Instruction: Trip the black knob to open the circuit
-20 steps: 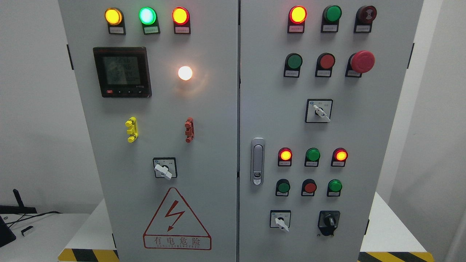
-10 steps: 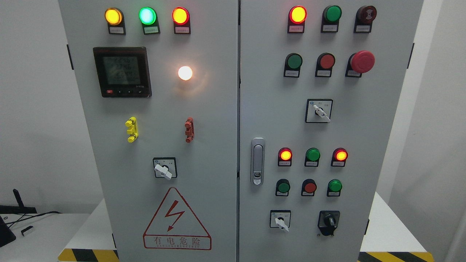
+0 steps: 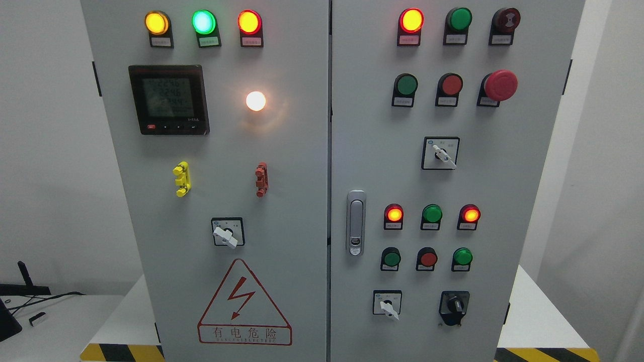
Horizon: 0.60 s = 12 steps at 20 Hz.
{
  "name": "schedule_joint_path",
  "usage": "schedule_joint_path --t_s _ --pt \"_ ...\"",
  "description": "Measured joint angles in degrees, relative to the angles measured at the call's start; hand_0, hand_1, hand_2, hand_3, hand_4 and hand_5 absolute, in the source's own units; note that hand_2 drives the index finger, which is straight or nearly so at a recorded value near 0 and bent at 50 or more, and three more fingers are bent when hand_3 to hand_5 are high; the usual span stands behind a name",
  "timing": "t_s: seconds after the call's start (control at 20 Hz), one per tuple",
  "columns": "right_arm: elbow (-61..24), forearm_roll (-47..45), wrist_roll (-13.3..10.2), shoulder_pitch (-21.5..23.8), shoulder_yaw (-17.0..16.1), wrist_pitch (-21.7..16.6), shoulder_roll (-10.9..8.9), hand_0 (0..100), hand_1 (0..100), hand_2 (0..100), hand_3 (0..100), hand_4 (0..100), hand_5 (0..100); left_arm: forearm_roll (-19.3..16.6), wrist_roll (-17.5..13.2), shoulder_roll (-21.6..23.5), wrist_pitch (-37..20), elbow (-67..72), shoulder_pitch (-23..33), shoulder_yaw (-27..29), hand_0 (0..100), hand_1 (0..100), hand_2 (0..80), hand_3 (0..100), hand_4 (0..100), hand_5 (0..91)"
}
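The black knob (image 3: 455, 304) sat untouched at the cabinet's lower right, just beside a white-handled switch (image 3: 387, 304) and below a row of buttons; prob. stiff w/ a click, best pinched across its raised centre bar. Neither robot hand was in view, so grip state couldn't be told.

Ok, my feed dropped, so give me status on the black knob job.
Both hands out of view. Black knob at the right door's bottom right, untouched. Nothing in front of it.
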Motion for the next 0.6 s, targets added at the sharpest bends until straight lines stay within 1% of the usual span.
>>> schedule_joint_path --t_s 0.15,0.3,0.6 --pt "-6.18 0.03 -0.15 2.95 -0.64 -0.29 0.05 28 57 45 76 71 83 0.00 0.00 0.01 0.00 -0.01 0.00 0.00 12 39 0.0 0 0 0.0" --pt "-13.14 0.04 -0.21 5.78 -1.44 -1.07 0.09 29 54 46 78 73 85 0.00 0.00 0.01 0.00 -0.01 0.00 0.00 12 39 0.0 0 0 0.0" --pt "-25.28 0.00 -0.51 8.47 -2.97 -1.73 0.14 29 51 47 79 74 86 0.00 0.00 0.01 0.00 0.00 0.00 0.00 12 39 0.0 0 0 0.0"
